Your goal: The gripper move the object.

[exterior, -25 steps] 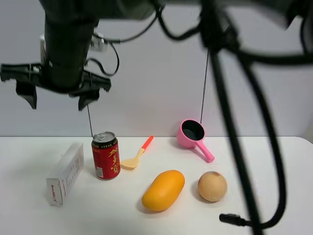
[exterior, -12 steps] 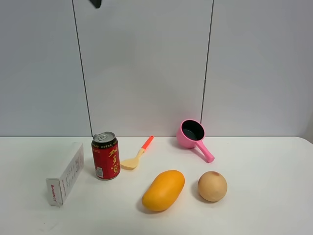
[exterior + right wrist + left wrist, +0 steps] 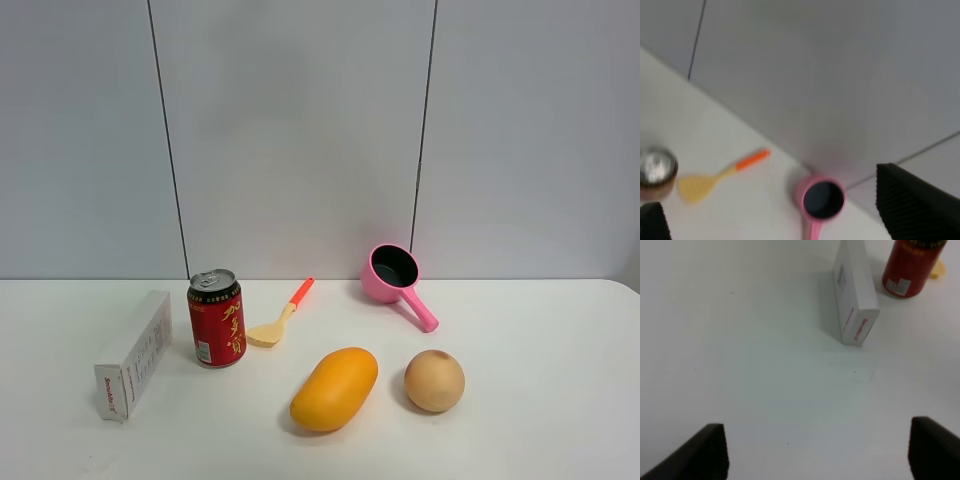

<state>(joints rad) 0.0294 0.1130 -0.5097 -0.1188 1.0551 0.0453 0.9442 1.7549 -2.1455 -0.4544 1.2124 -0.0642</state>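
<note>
White box [image 3: 134, 353] beside red can [image 3: 217, 318], left gripper [image 3: 817, 452] fingers [image 3: 695, 457] apart and cropped, right gripper's [image 3: 775, 210] likewise.

white table [image 3: 560, 330], box [image 3: 133, 354], can [image 3: 217, 318], spatula [image 3: 279, 315], mango [image 3: 334, 389], scoop [image 3: 397, 280]

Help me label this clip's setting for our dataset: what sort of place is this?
Probably a lab or test bench, not a home kitchen: a bare white table before plain grey wall panels, with unrelated props spaced out on it: a white box, red can, mango and pink scoop.
</note>
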